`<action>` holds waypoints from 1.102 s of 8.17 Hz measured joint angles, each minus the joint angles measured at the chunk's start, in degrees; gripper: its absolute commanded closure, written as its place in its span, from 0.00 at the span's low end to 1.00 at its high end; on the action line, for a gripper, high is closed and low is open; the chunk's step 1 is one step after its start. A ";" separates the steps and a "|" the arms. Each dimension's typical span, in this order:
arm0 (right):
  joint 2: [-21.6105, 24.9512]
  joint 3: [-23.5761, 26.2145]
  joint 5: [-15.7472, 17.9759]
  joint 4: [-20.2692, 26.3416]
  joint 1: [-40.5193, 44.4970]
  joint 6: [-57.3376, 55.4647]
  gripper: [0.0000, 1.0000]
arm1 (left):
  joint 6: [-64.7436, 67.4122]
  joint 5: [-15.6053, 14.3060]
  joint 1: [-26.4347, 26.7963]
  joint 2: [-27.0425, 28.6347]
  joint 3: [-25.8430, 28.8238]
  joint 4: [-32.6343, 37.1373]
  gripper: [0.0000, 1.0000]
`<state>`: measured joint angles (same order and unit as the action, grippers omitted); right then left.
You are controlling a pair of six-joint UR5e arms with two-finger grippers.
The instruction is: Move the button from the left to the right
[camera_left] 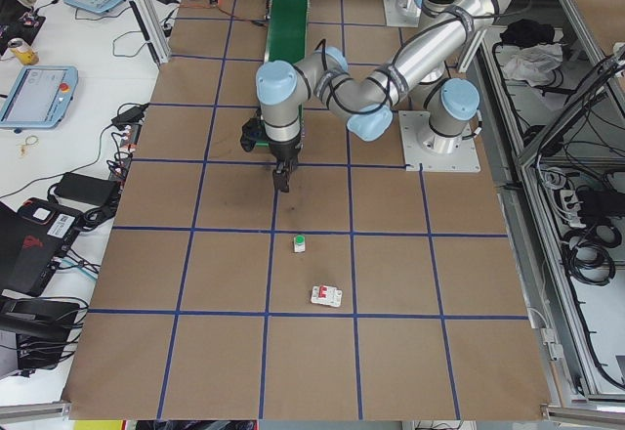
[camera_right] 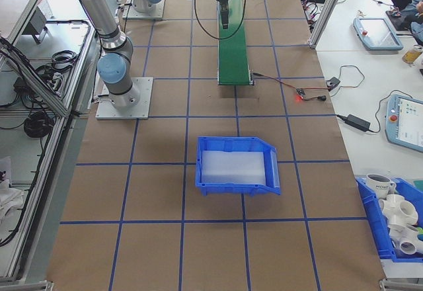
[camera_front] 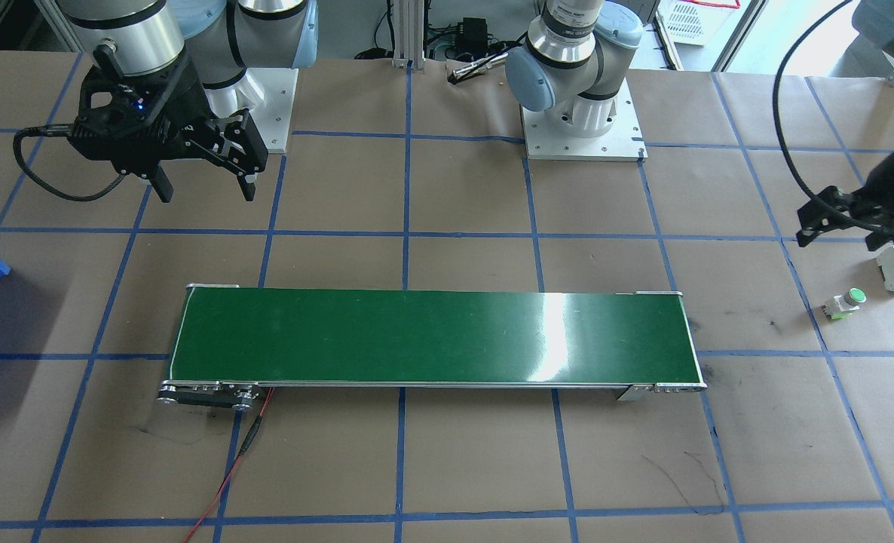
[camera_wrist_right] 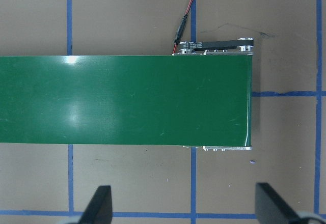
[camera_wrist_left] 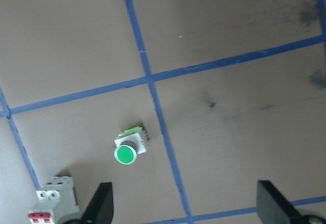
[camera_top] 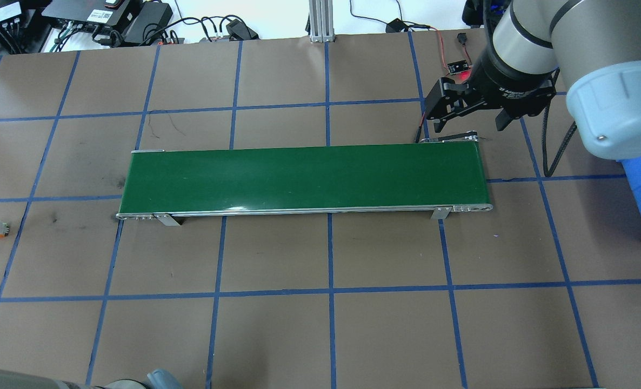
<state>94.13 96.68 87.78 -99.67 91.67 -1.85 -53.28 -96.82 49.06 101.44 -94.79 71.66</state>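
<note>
Button lies below the spread left gripper.

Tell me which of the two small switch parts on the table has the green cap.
The button, lying on the paper beside a blue tape line. Its round cap is bright green; the circuit breaker next to it is a white box with a red mark instead.

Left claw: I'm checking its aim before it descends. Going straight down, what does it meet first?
Probably bare table paper: the open left claw frames empty surface, with the button offset to one side. Depth is unclear.
</note>
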 measured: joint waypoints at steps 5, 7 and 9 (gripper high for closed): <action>0.00 0.00 0.06 0.00 -0.04 0.00 0.00 | -8.58 -0.39 -6.73 12.03 -0.12 -12.08 0.00; 0.00 0.00 0.06 0.00 -0.04 0.00 0.00 | -7.73 -0.45 -7.04 14.48 -0.07 -12.31 0.00; 0.00 0.00 0.06 0.03 -0.03 0.00 0.00 | -7.35 -0.51 -7.05 16.78 -0.07 -13.17 0.00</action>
<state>94.13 96.68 87.85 -99.64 91.63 -1.85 -60.63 -97.33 42.01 118.22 -94.86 58.50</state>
